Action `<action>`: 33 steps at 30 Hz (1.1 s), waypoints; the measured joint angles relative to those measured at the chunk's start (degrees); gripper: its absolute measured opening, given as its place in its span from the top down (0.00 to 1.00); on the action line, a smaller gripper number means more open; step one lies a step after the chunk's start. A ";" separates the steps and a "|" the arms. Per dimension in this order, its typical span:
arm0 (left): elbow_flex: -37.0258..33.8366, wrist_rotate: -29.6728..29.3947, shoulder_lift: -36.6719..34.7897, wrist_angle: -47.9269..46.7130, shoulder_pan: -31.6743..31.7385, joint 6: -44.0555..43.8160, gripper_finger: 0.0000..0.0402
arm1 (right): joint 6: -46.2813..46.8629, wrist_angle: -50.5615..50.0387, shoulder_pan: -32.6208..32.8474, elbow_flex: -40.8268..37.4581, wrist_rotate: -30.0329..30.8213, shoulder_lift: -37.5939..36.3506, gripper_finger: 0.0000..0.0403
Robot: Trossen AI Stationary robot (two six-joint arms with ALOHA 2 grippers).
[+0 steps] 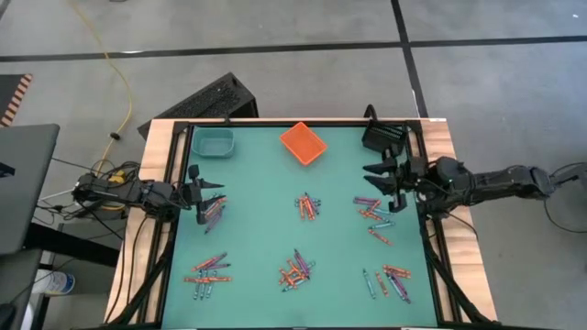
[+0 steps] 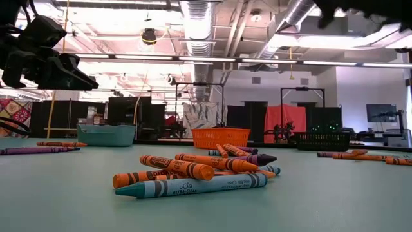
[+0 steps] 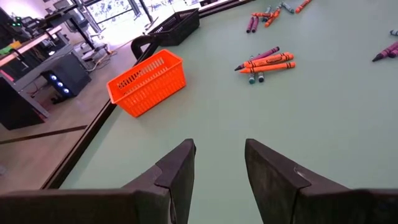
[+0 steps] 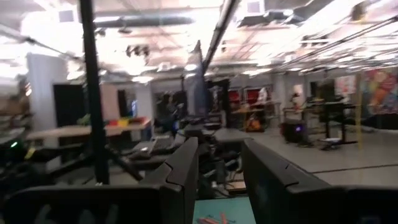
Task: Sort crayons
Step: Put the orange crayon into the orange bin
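Crayons lie flat on the green table in several loose piles: one by my left gripper [image 1: 213,211], one in the middle [image 1: 309,206], one at the right [image 1: 371,211], and three along the near side [image 1: 209,273] [image 1: 295,270] [image 1: 390,280]. My left gripper [image 1: 216,193] hovers open at the table's left edge, with nothing between its fingers [image 3: 217,168]. My right gripper [image 1: 371,178] is raised at the right edge, above the right pile. It is open and empty, tipped up toward the room [image 4: 219,168].
Three small bins stand along the far edge: teal [image 1: 215,142] at the left, orange [image 1: 303,143] in the middle, black [image 1: 383,137] at the right. A wooden frame [image 1: 158,183] borders the table. Bare green surface lies between the piles.
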 joint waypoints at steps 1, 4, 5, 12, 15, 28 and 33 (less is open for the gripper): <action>-0.01 -0.01 0.00 0.00 0.00 0.00 0.67 | -1.05 -1.01 0.86 1.81 -0.02 1.95 0.68; -0.01 0.00 0.00 0.00 0.00 0.00 0.67 | -4.42 -4.72 3.60 7.69 -0.02 7.41 0.68; -0.01 -0.01 0.00 -0.02 0.00 0.00 0.67 | -5.53 -6.15 4.47 9.57 -0.02 9.10 0.68; -0.01 -0.01 0.00 0.00 0.00 0.00 0.67 | -12.69 -15.59 7.71 19.84 0.04 18.76 0.68; 0.00 -0.01 0.00 -0.01 0.00 0.00 0.67 | -13.82 -17.79 7.75 21.79 0.09 21.34 0.68; 0.00 0.01 0.00 0.00 0.00 0.01 0.67 | -13.89 -21.24 7.71 22.19 0.20 29.32 0.68; -0.01 0.01 0.00 -0.02 -0.01 0.00 0.67 | -13.87 -23.04 7.71 22.19 0.22 29.55 0.68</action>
